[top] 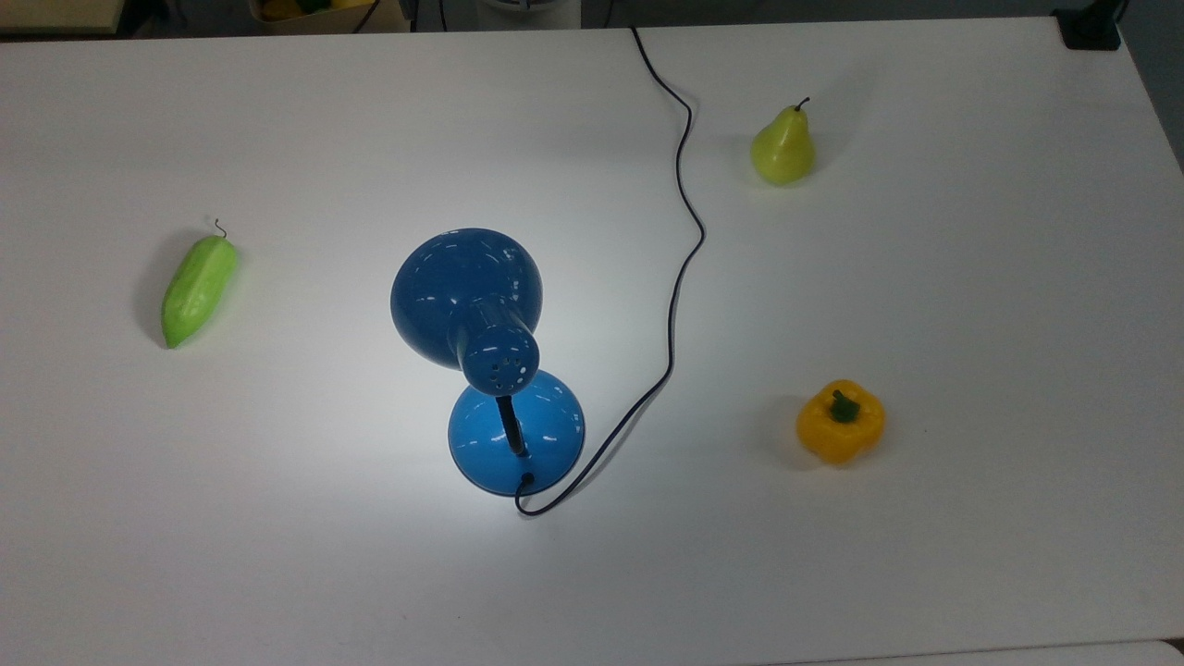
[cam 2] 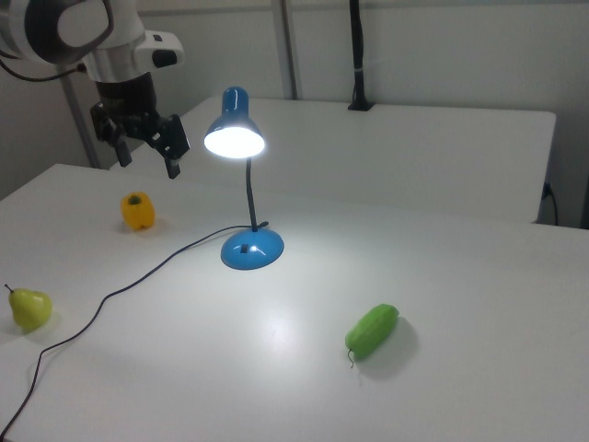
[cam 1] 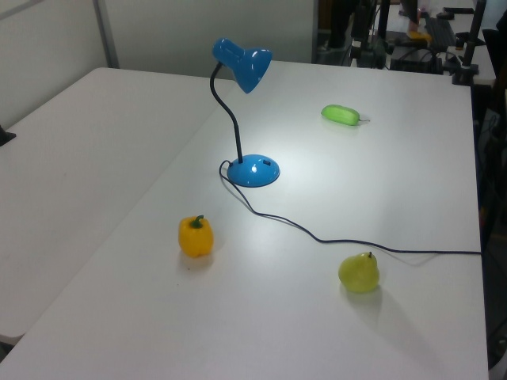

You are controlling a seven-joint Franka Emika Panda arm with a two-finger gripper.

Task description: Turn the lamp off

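My pincer (cam 2: 145, 155) hangs wide open at nine o'clock from the shining blue lamp (cam 2: 241, 189) in the right view.

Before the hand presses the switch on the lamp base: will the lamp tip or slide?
The lamp probably stands firm under a straight-down press: its round base lies flat on the table. A sideways push might slide it, since base and tabletop both look smooth. The shade sits high on a thin neck, so a knock there would likelier tip it.
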